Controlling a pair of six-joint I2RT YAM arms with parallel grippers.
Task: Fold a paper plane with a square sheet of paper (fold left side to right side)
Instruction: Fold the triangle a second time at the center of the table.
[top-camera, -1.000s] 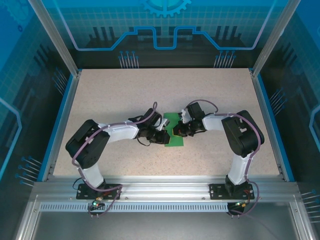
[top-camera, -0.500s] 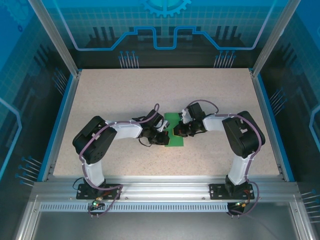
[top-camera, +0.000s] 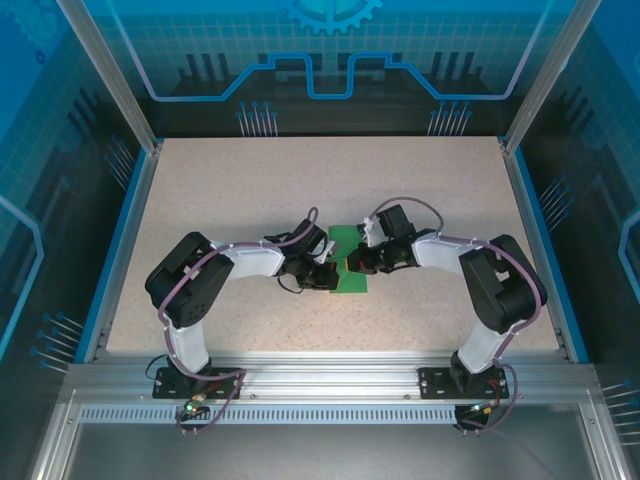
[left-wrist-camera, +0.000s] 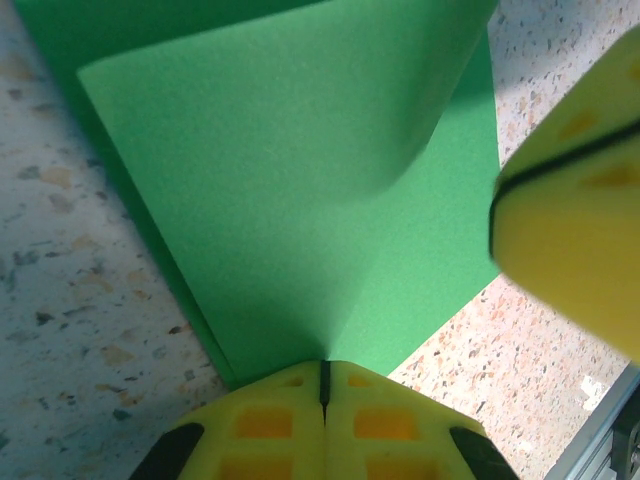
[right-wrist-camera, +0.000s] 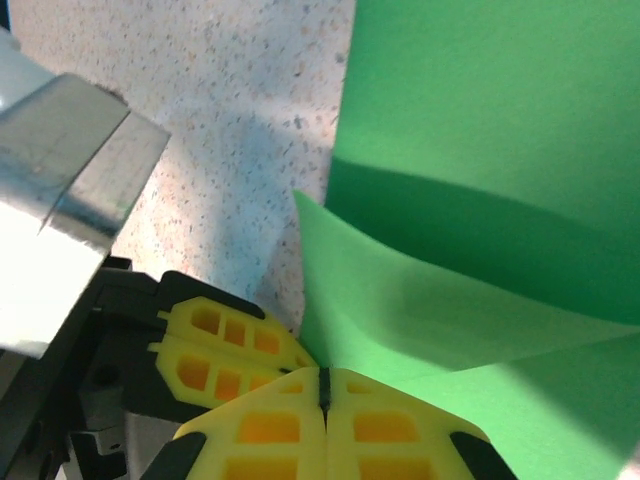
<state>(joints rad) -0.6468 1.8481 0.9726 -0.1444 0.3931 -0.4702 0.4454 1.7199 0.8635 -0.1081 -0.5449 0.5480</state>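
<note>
The square sheet of paper (top-camera: 351, 286) is green and lies at the table's middle, partly folded, with one flap lifted off the lower layer (left-wrist-camera: 300, 170). My left gripper (top-camera: 332, 273) meets it from the left, jaws shut on the paper's near edge (left-wrist-camera: 323, 375), where a crease runs out from the fingertips. From the right, my right gripper (top-camera: 353, 262) is shut, empty, just above the paper. The two grippers almost touch: the right one's yellow fingers (left-wrist-camera: 575, 250) show in the left wrist view, and the left one's fingers (right-wrist-camera: 222, 345) in the right wrist view.
The speckled table (top-camera: 250, 190) has blue rails along its left and right sides and an aluminium frame (top-camera: 320, 385) along the near edge. Both arms bend inward over the table's near half.
The left gripper has closed on the paper's edge, and its arm has shifted slightly right. The right arm's elbow has swung outward to the right, its gripper rising just above the paper.
</note>
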